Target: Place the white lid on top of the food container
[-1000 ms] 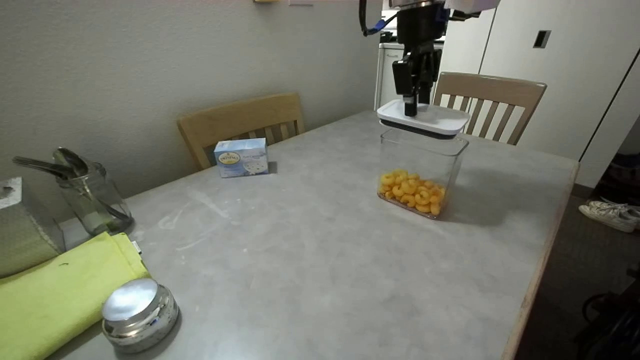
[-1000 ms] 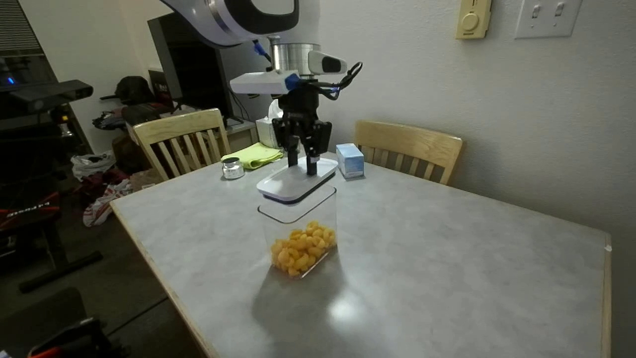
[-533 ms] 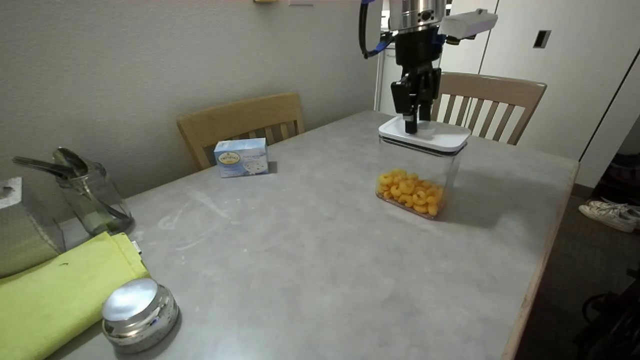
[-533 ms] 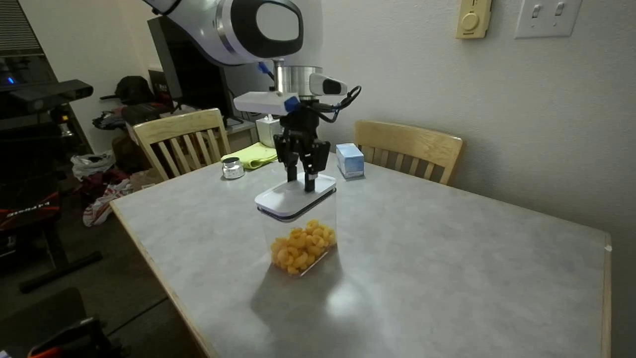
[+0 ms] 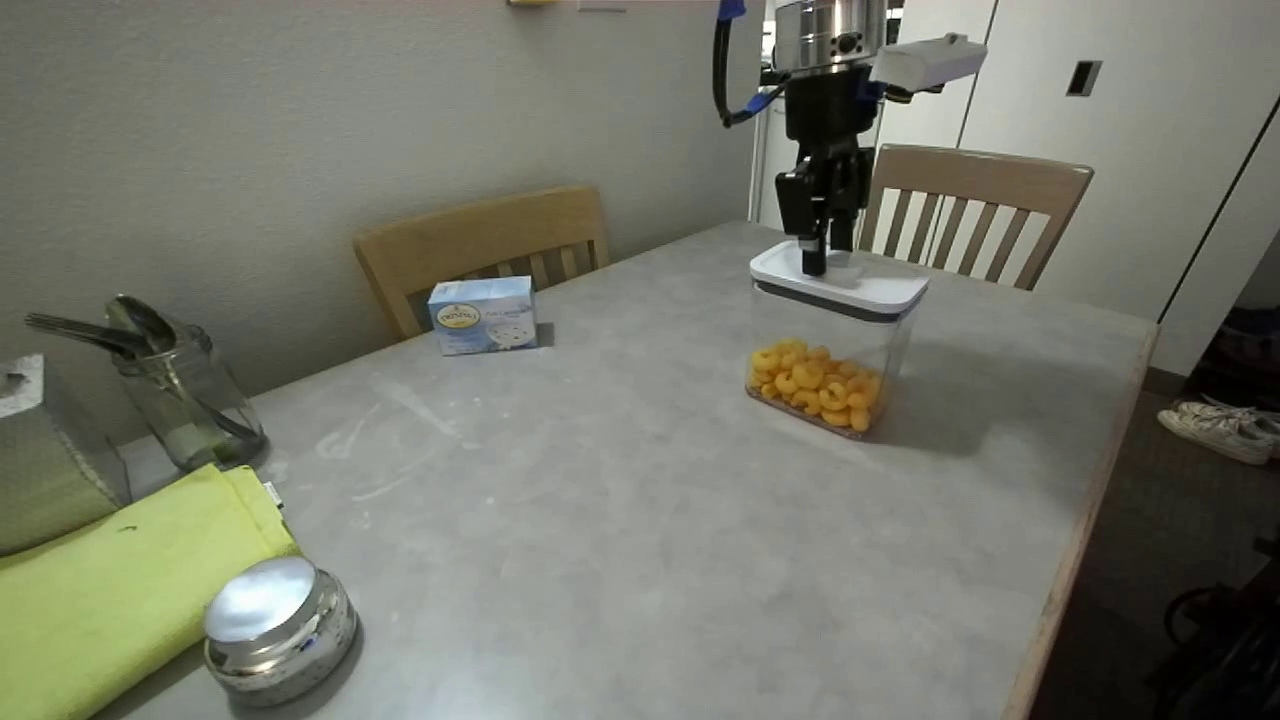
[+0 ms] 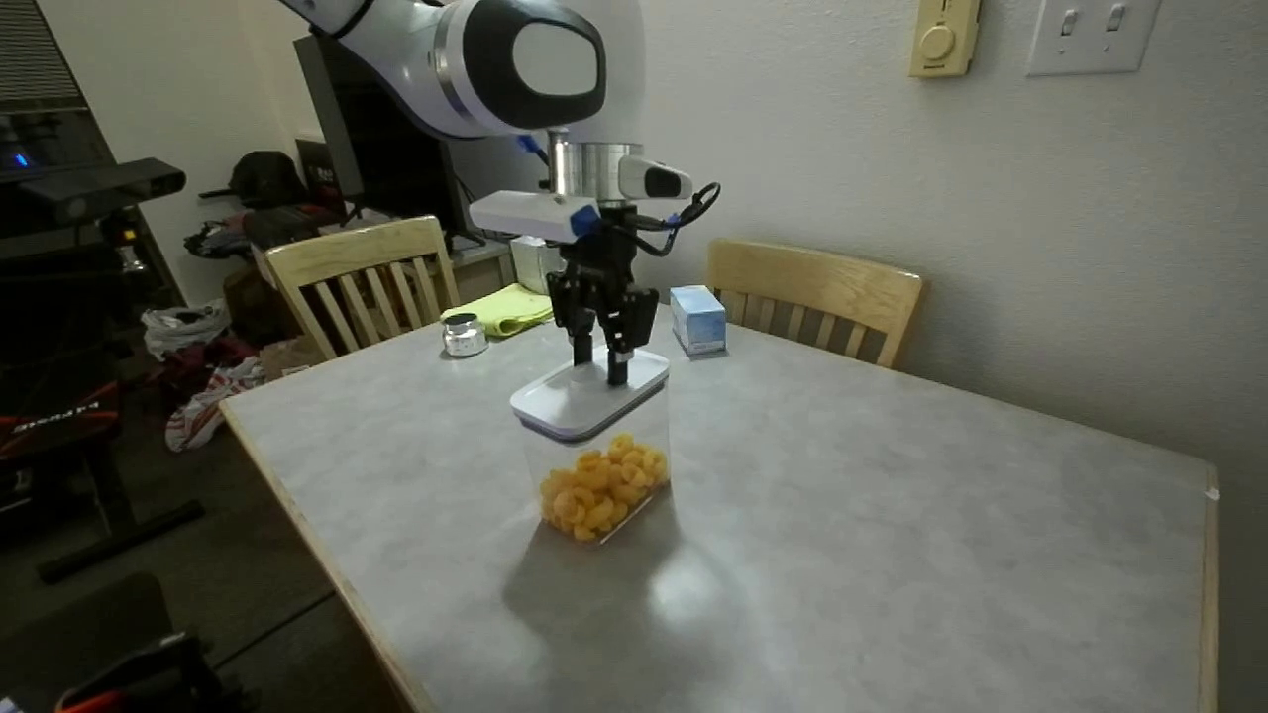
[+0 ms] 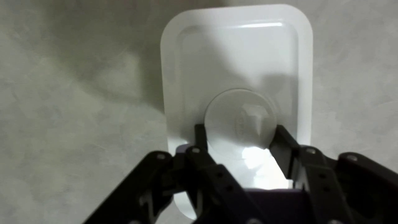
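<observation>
Lid (image 5: 854, 287) is seen squarely on container (image 5: 832, 342); its knob (image 7: 240, 118) is pinched by gripper (image 7: 238, 131); full seating cannot be told; pressure should be applied straight down, then knob let go evenly and gripper raised vertically, lest lid be tugged.

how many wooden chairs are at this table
3 in view: the wall-side chair, in both exterior views; the right-hand chair in an exterior view; and the left-hand chair, near the silver jar, in an exterior view. Others may be out of frame.
</observation>
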`<state>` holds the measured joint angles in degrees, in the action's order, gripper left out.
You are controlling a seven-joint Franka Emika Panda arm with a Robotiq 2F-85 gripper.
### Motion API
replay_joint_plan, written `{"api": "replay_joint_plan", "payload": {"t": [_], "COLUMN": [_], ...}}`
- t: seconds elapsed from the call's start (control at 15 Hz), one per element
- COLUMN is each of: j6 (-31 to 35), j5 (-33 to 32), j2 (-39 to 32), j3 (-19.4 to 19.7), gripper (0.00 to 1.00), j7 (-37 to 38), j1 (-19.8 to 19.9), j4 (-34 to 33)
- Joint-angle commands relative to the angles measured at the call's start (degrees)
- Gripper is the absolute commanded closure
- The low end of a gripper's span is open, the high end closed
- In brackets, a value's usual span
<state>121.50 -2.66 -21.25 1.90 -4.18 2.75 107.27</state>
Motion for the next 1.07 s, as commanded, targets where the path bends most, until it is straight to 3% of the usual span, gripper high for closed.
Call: {"api": "replay_joint_plan", "payload": {"t": [0.0,0.2,0.33,0.4,0.53,1.0], "j6": [1.7,2.7,3.1,3.2,3.2,1.5], "j5": [0.1,-1.5,-1.7,-1.6,-1.3,-1.0], "j2": [1.2,2.1,2.6,2.8,3.4,3.9], "j3": [-0.1,0.2,0.0,0.0,-0.1,0.2], "gripper": [0.20,0.02,0.00,0.31,0.28,0.79], "j7": [-1.3,-1.3,-2.1,-2.6,-3.7,-5.1], "j1": [0.4,0.1,0.3,0.4,0.6,1.0], "j4": [1.4,1.8,1.7,1.7,1.7,1.3]}}
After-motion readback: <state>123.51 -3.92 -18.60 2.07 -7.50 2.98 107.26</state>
